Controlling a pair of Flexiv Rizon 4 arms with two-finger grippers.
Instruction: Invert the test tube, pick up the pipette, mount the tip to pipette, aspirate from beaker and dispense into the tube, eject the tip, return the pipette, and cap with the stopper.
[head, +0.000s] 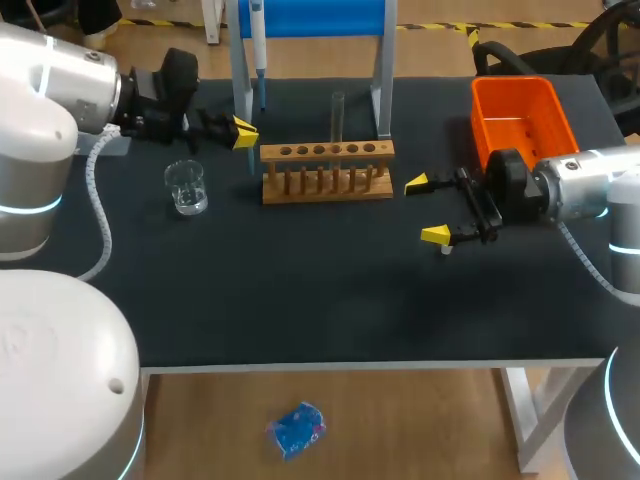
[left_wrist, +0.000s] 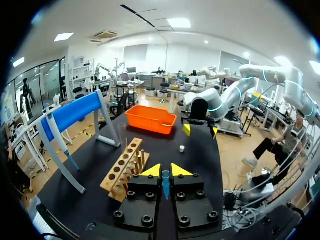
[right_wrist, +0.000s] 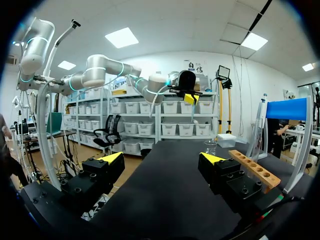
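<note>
A black worktop (head: 300, 300) carries a wooden rack (head: 327, 172) at its middle, with the test tube (head: 338, 112) stood upright in one of the rear holes and a glass beaker (head: 187, 187) well to the rack's left. The pipette (head: 258, 45) hangs on the blue stand (head: 320, 18) behind the rack and has not yet been picked up. The left tool (left_wrist: 165, 171) is clenched on a slim blue pipette tip (left_wrist: 165, 184), which is held between the two fingers just beside the rack's left end. The right tool (head: 427, 210) is spread wide and grasps nothing; a small pale stopper (head: 447, 249) lies just beside its nearer finger, and an orange bin (head: 520, 115) sits behind it. Several risks can be judged from this layout. The tip is thin and pinched over a short stretch, so it could be tilted or squeezed out of the grasp when the pipette's shaft is pressed into it — a poor line-up would be the likely cause. The pipette must be fetched from behind the rack, and the tube could be knocked over by an arm passing too low. The stopper could be swept off the worktop by the open finger next to it, and the beaker could be toppled by the left arm.
</note>
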